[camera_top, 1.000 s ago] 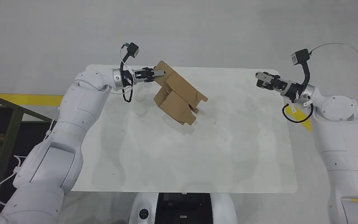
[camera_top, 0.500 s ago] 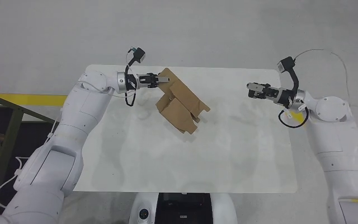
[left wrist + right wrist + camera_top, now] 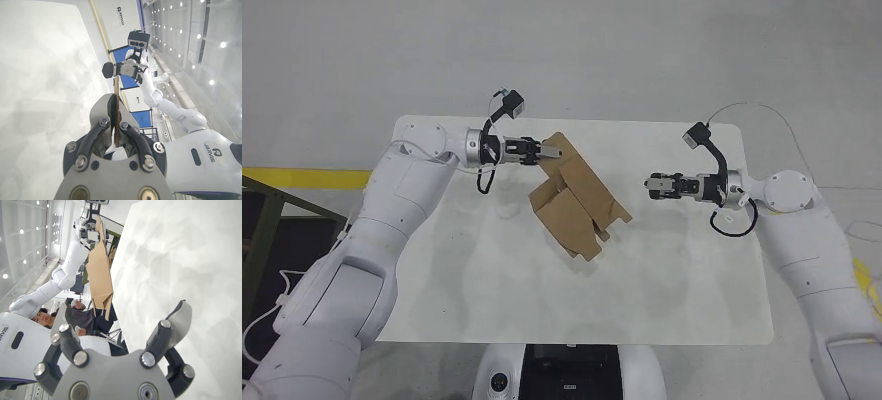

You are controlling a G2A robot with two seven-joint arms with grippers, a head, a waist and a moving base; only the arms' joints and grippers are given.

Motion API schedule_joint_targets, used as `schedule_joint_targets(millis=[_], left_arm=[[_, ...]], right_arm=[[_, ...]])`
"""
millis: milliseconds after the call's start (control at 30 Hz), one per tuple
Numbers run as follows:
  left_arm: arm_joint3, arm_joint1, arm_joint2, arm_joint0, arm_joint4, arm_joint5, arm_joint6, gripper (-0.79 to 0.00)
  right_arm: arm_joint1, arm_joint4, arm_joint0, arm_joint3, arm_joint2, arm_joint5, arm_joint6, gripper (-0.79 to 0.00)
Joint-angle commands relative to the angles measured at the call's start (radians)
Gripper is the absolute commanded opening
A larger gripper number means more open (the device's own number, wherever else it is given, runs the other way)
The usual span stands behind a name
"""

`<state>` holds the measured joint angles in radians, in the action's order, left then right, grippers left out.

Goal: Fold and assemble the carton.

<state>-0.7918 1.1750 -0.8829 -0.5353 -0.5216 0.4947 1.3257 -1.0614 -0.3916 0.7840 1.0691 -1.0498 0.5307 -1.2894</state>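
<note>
Carton (image 3: 577, 200), a flattened brown blank, is held up over the white table (image 3: 672, 290), a little toward 11 o'clock from its middle. The left gripper (image 3: 547, 152) is clamped tight on the carton's 11 o'clock corner. At the carton's 3 o'clock, apart from it, the right gripper (image 3: 650, 186) is spread wide and holds nothing.

Smooth white rounded arm shells (image 3: 392, 215); black cable loops (image 3: 732, 232) at the wrists; small black-and-white camera boxes (image 3: 512, 101) on stalks. Left gripper (image 3: 114, 98) and right gripper (image 3: 122, 308): grey plates, silver screws, black linkages, pale fingers (image 3: 181, 315) with dark pads.
</note>
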Motion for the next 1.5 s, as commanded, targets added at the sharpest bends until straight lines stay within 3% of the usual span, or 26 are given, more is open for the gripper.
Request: schedule_joint_targets(millis=[0,167,367,533,667,933,1267,1333,1367,1400,1433,1467], left_arm=[[-0.001,0.003,0.009,0.005,-0.009,-0.006,0.006,-0.785],[-0.001,0.011,0.031,0.011,-0.034,-0.014,0.014,-0.785],[0.005,0.024,0.059,0.014,-0.071,-0.021,0.021,-0.785],[0.013,0.038,0.083,0.021,-0.087,-0.021,0.021,-0.785],[0.019,0.044,0.096,0.029,-0.093,-0.020,0.019,-0.785],[0.029,0.048,0.109,0.040,-0.093,-0.016,0.016,-0.785],[0.047,0.046,0.116,0.049,-0.078,0.000,-0.001,-0.785],[0.052,0.045,0.116,0.051,-0.077,0.002,-0.002,-0.785],[0.053,0.044,0.116,0.052,-0.076,0.003,-0.003,-0.763],[0.055,0.044,0.115,0.053,-0.076,0.006,-0.006,-0.486],[0.057,0.043,0.115,0.054,-0.074,0.007,-0.008,-0.108],[0.057,0.042,0.114,0.055,-0.075,0.008,-0.008,0.000]], right_arm=[[-0.004,-0.009,-0.007,-0.003,0.027,0.003,0.003,0.000],[-0.013,-0.048,-0.025,-0.009,0.082,0.001,0.001,0.000],[-0.018,-0.103,-0.038,-0.003,0.140,-0.005,-0.006,-0.083],[-0.021,-0.134,-0.048,-0.004,0.186,-0.007,-0.007,-0.215],[-0.022,-0.154,-0.058,-0.004,0.215,-0.009,-0.009,-0.397],[-0.020,-0.197,-0.073,-0.008,0.258,-0.011,-0.012,-0.514],[-0.014,-0.230,-0.089,-0.001,0.297,-0.013,-0.013,-0.770],[-0.012,-0.237,-0.091,-0.001,0.302,-0.012,-0.012,-0.785],[-0.011,-0.240,-0.092,0.000,0.305,-0.012,-0.012,-0.785],[-0.010,-0.243,-0.093,0.001,0.308,-0.012,-0.012,-0.785],[-0.010,-0.245,-0.094,0.002,0.311,-0.012,-0.013,-0.785],[-0.009,-0.247,-0.095,0.003,0.313,-0.013,-0.013,-0.785]])
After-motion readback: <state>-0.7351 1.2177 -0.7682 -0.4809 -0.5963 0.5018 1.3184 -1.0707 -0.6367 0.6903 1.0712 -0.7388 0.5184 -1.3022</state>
